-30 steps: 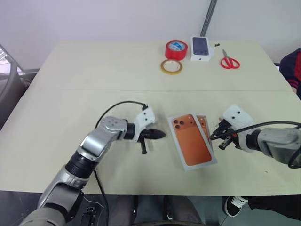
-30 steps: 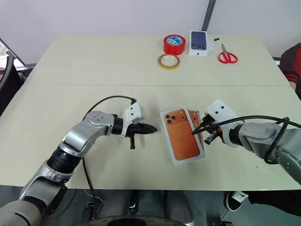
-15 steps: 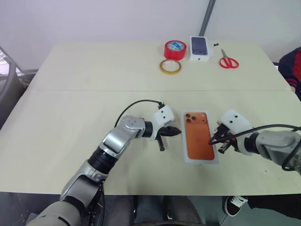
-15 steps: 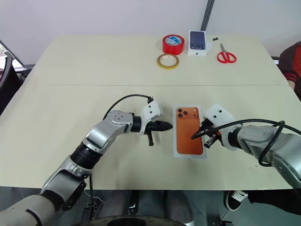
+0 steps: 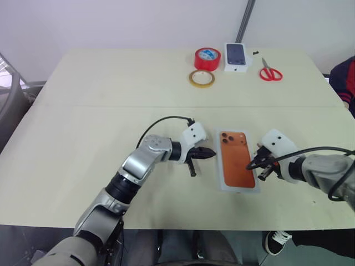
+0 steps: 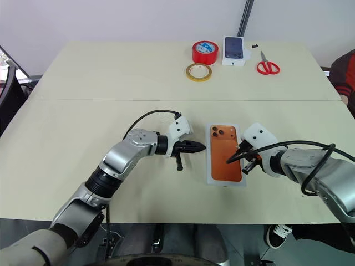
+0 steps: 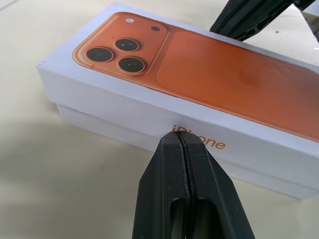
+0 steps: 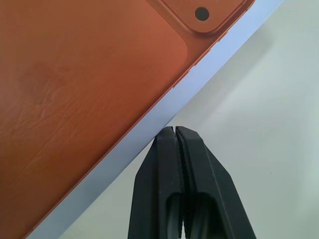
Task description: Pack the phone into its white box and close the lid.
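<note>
The white box [image 5: 237, 165] has been squared up, and the left pincer [image 5: 213, 154] has moved beside it.

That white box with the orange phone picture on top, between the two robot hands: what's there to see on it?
The white box is a flat cardboard-looking rectangle lying on the cream table. Its lid carries a printed orange phone back with three dark lenses at one corner, and orange lettering runs along one side. A seam shows the lid seated over the base. The shut left hand and shut right hand each rest their tips against opposite long sides.
</note>
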Tool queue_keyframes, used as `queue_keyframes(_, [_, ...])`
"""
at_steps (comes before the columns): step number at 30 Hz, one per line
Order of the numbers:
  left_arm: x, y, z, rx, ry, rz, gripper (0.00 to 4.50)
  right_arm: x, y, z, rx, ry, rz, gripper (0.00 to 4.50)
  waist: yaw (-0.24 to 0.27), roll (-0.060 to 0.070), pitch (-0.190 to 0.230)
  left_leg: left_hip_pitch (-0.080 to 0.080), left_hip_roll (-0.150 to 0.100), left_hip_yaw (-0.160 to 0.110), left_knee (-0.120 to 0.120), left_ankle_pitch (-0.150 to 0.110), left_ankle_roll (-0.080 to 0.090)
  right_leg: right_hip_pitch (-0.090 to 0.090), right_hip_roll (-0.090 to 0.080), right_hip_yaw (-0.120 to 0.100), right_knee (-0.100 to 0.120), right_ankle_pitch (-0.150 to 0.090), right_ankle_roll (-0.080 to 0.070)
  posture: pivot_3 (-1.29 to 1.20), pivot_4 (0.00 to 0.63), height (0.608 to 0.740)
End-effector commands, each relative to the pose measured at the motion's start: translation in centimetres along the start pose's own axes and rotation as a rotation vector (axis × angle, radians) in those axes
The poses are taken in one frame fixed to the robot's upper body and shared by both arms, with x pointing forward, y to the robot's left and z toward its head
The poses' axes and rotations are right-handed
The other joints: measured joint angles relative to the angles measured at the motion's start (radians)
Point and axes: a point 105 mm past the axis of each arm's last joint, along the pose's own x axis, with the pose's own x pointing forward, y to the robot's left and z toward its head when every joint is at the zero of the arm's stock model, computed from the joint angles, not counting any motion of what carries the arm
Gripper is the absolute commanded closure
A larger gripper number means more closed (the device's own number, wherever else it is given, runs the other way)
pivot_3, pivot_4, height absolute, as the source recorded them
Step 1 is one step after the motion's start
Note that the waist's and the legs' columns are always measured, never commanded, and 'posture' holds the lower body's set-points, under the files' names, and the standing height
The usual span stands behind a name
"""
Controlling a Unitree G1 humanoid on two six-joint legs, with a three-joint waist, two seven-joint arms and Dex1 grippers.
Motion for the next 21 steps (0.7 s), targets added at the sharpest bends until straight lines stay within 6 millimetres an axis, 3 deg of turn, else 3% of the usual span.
queue_keyframes(1, [0.1,-0.1,1.1,0.040,-0.017,-0.013,4.50,-0.4,0.1,1.2,-0.028,-0.051,-0.008,4.43,0.000,0.000,0.000,0.000,0.000,0.000,0.000,0.000,0.000,0.000,0.000,0.000,0.000,0.000,0.000,0.00,0.150,0.740])
queue_keyframes(21, [0.2,2.0,0.5,-0.076,-0.045,0.116,4.50,0.5,-0.6,1.8,-0.012,-0.068,-0.047,4.43,-0.001,0.000,0.000,0.000,0.000,0.000,0.000,0.000,0.000,0.000,0.000,0.000,0.000,0.000,0.000,0.00,0.150,0.740])
